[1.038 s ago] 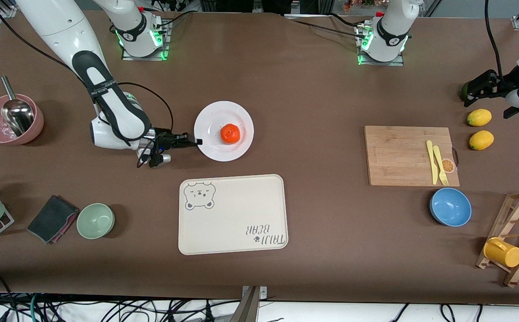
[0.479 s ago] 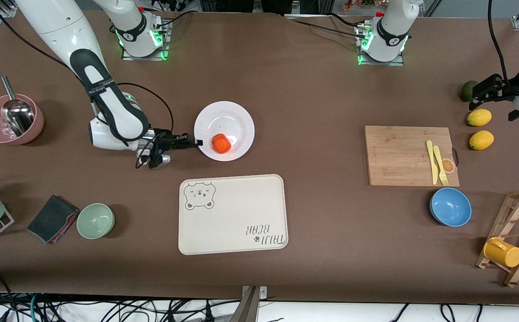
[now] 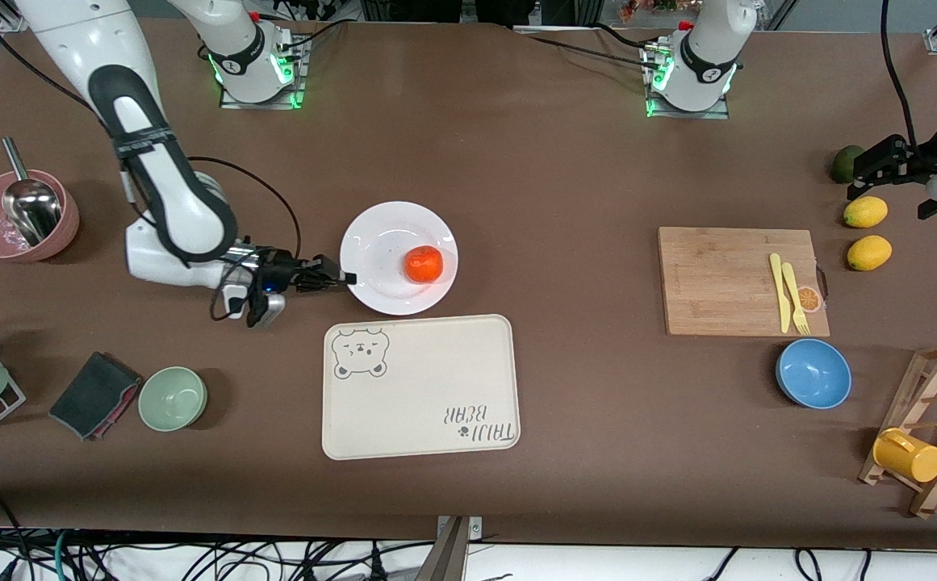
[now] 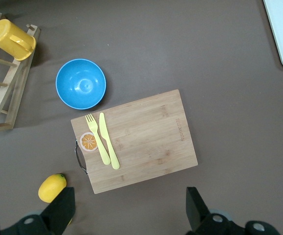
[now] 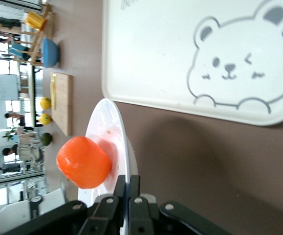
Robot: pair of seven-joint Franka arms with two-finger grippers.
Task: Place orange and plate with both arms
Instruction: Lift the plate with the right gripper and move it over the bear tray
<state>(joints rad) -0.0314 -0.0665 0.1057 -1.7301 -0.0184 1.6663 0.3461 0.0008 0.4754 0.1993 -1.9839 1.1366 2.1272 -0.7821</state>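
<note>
Plate [image 3: 387, 234] rim pinched by right hand [image 3: 347, 278], orange [image 3: 423, 264] on it

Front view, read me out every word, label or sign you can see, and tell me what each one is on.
Two words I can't read in full, printed on the cream tray, upside down from this camera, beside a small paw mark.
Bear face drawing, no words, in another corner of that tray.
Label on the right arm's black band: too small to read.
Nothing else readable.
</note>
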